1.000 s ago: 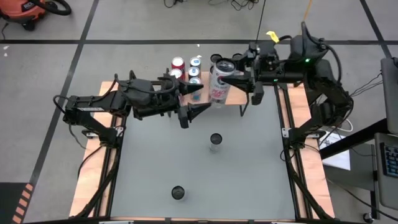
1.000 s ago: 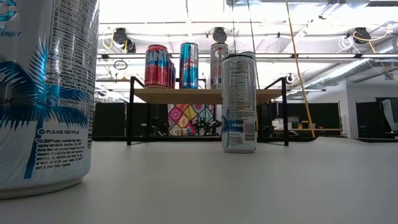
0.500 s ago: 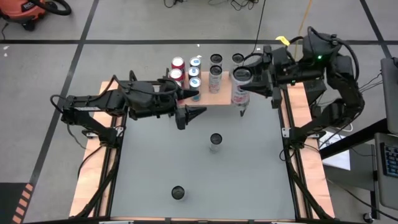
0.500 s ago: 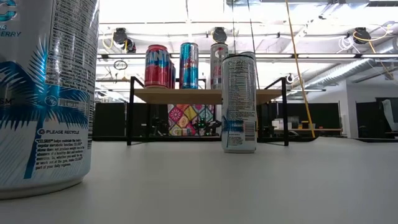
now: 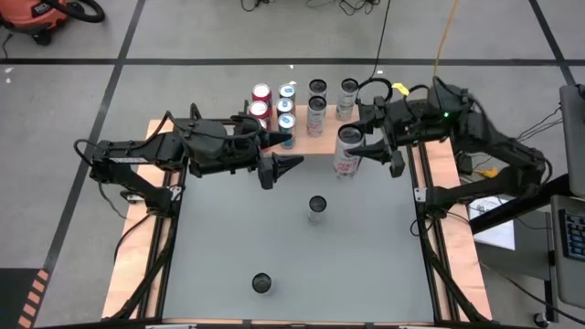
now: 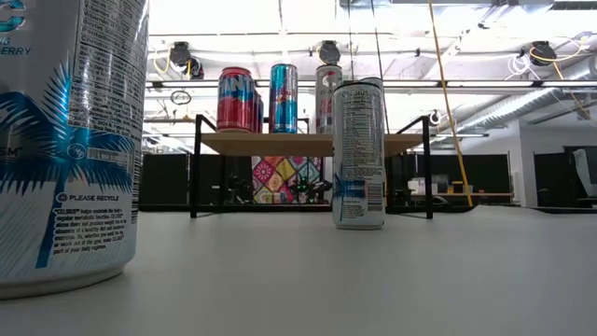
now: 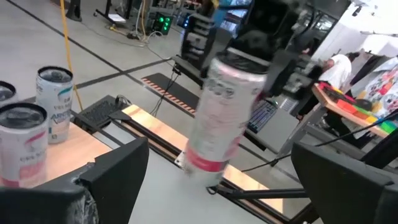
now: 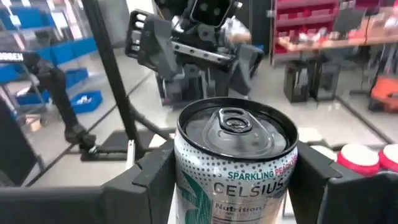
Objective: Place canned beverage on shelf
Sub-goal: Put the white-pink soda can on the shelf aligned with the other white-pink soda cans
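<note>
Can [image 5: 346, 152] clamped between the fingers of the right gripper [image 5: 364, 149], held upright above the grey table [image 5: 366, 247], just in front of the right end of the shelf [image 5: 322, 144] and near the table's right rail. Silver lid with pull tab facing up; white body speckled with teal, pink band low on the side. Readable on it in the right wrist view [image 8: 235, 163]: "SPARKLING", "CELSIUS", "Nutrition". One dark finger pressed to each side of the can.

Left gripper [image 5: 279, 151] spread wide, holding nothing, hovering off the shelf's left front corner, pointed toward the held can [image 7: 219, 118].

On the shelf, a light wooden top on thin black legs [image 6: 312, 143]: a red can [image 5: 261, 93] and a blue can [image 5: 287, 91] at the back left, more red and blue ones in front of them partly under the left arm, two dark-topped cans [image 5: 317, 88] toward the middle one behind the other, the front one pale and pink-banded, and a silver can [image 5: 348, 90] at the back right.

Standing alone on the table: a silver can [image 5: 316, 208] near the centre, nutrition panel facing the low camera [image 6: 358, 154], and another can [image 5: 261, 283] near the front edge, looming large in the low view [image 6: 70, 140], white with a blue palm print and "PLEASE RECYCLE".
</note>
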{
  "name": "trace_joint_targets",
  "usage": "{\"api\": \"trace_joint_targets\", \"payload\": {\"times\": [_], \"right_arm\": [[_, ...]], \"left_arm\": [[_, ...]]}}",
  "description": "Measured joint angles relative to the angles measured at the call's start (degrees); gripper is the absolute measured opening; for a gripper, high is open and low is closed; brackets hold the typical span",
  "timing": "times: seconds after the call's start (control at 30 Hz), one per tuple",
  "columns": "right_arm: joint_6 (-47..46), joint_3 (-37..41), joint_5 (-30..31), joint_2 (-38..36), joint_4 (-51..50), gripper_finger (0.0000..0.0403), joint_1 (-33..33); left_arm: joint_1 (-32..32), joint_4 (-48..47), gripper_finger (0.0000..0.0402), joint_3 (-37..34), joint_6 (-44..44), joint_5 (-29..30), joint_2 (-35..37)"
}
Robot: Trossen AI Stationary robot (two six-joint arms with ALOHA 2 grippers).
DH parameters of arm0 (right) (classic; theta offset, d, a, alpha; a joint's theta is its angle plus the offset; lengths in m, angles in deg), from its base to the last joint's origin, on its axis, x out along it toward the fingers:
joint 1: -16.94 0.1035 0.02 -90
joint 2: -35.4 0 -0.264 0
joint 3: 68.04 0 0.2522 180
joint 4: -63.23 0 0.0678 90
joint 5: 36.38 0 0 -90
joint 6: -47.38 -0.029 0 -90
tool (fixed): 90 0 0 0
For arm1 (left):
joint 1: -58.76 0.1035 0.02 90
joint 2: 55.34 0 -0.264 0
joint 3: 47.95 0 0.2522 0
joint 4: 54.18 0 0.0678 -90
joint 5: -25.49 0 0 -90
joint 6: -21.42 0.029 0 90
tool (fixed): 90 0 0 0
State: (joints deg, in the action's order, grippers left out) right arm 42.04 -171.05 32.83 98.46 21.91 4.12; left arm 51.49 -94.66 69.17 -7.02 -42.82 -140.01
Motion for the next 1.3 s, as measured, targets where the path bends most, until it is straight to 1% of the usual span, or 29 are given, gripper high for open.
{"api": "trace_joint_targets", "payload": {"times": [0.1,0.27,0.47,0.57,0.67,0.83,0.9,1.0,1.1,1.3], "right_arm": [[-2.0,9.4,-1.4,-3.7,10.7,0.0201,-1.1],[-4.2,21.6,-2.3,-7.2,21.1,0.0201,-3.1],[-4.4,31.9,-2.2,-6.8,33.3,0.0201,-6.6],[-3.7,35.7,-3.8,-5.7,39.1,0.0201,-8.8],[-1.6,37.4,-3.7,-4.4,42.8,0.0201,-10.5],[-0.7,36.8,-3.3,-3.5,46.6,0.0205,-12.2],[2.2,36.4,-3.4,-3.5,46.7,0.0206,-12.6],[9.1,36.4,-3.4,-3.5,46.1,0.0207,-12.7],[13.1,36.4,-3.2,-3.1,45.2,0.0207,-12.7],[14.2,36.3,-3.1,0.2,43.6,0.0207,-13.6]], "left_arm": [[0.0,-0.3,0.0393,0.0,-2.6,-0.2,0.0],[-0.4,-2.1,0.0393,0.0,-5.8,-0.3,0.0],[-0.8,-5.0,0.0393,0.0,-5.8,-0.2,-0.2],[-0.8,-6.4,0.0393,0.0,-5.8,0.0,-0.5],[-0.8,-7.3,0.0393,-0.1,-5.9,0.2,-0.9],[-0.8,-7.3,0.0393,-0.1,-6.6,0.3,-1.8],[-0.8,-7.3,0.0393,-0.1,-7.3,0.3,-2.0],[-0.8,-7.3,0.0393,-0.1,-7.3,0.3,-2.2],[-0.8,-7.2,0.0393,-0.1,-7.3,0.3,-2.5],[-0.8,-7.2,0.0393,-0.1,-7.3,0.3,-2.6]]}}
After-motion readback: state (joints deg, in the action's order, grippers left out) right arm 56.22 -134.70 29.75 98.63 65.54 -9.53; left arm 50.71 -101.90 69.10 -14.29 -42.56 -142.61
